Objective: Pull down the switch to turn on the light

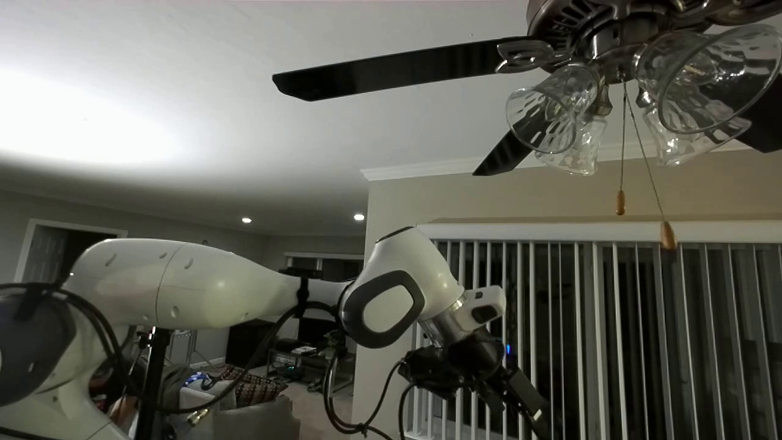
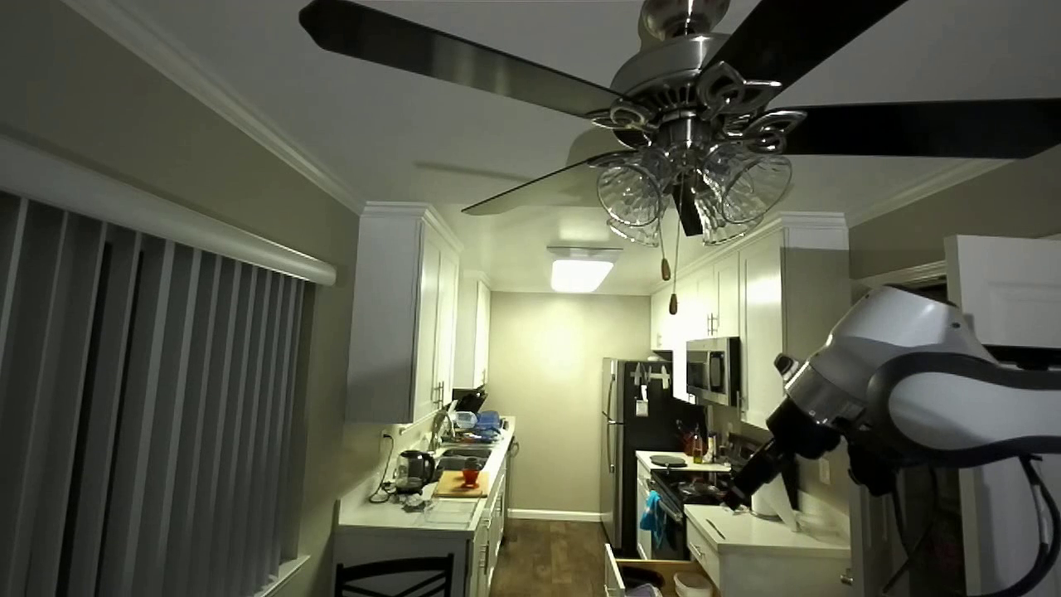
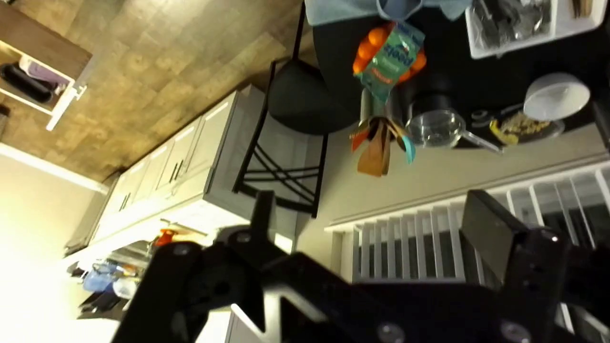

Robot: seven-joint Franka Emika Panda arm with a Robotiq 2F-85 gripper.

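The arm (image 1: 214, 287) is at left in an exterior view, its claw (image 3: 371, 202) spread wide in the wrist view, gripping nothing. Up and right is the unlit light (image 1: 550, 113); beneath it hangs the switch (image 1: 668, 235), two wood-fobbed cords, well clear of the claw.

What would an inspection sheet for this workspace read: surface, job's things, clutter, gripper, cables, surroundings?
Surface: black table, partly visible in the wrist view.
Job's things: two pull cords with wood-coloured fobs, hanging free; which one works the light, seemingly unlit, cannot be told.
Clutter: on the table, a bag of orange fruit, white bowl and clear pot.
Gripper: open, apart from the cords, below the fobs in both exterior views.
Cables: black, hanging in loops from the arm.
Surroundings: dark fan blades, vertical blinds, open drawer.
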